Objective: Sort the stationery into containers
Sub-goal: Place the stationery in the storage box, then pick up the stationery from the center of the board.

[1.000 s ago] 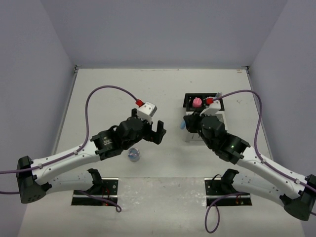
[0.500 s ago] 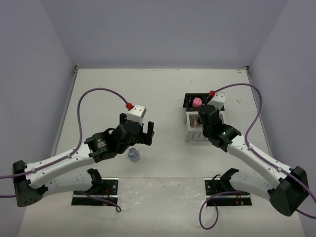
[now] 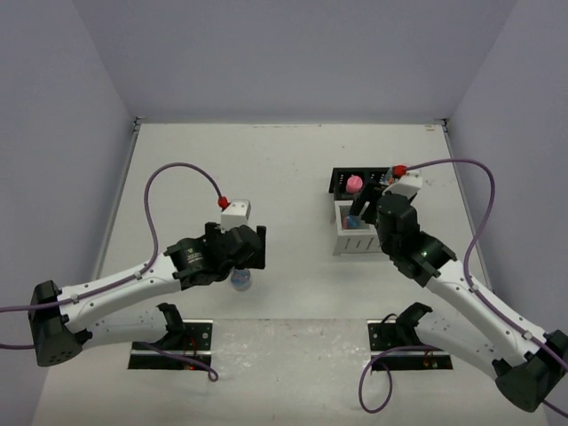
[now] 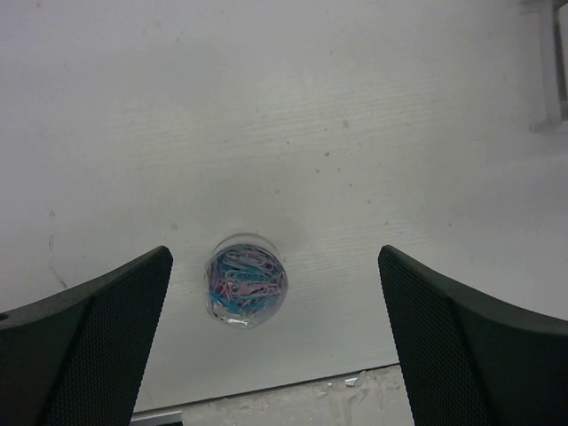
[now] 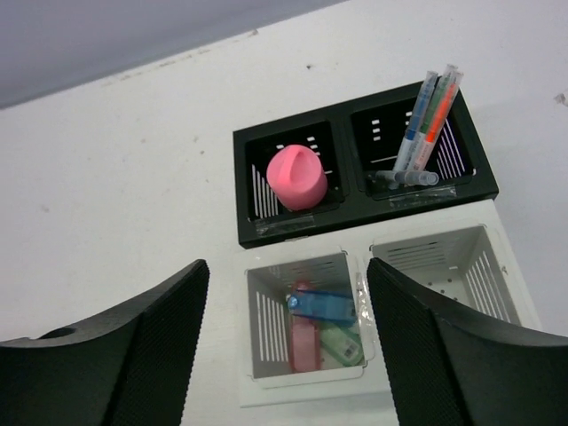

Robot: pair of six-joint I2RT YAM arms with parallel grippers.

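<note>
A round clear tub of blue and pink paper clips (image 4: 248, 280) stands on the table, below and between the wide-open fingers of my left gripper (image 4: 275, 342), which touch nothing. From above, the left gripper (image 3: 246, 249) hovers over the tub (image 3: 240, 280). My right gripper (image 5: 286, 351) is open and empty above the white container (image 5: 306, 390). Its left compartment holds a blue capsule piece (image 5: 321, 304) lying across a pink one (image 5: 304, 344) and a mint one (image 5: 343, 345). The black container (image 5: 266, 232) holds a rounded pink object on the left and coloured pens (image 5: 424, 120) on the right.
The white container's right compartment (image 5: 448, 266) shows nothing inside. Both containers (image 3: 348, 244) stand right of centre, the black one (image 3: 338, 177) behind. A seam in the table lies just below the tub. Grey walls surround the table.
My right gripper swung over the white container and opened; the blue piece it carried now lies in the left compartment. The left gripper moved left and nearer, over the tub.
</note>
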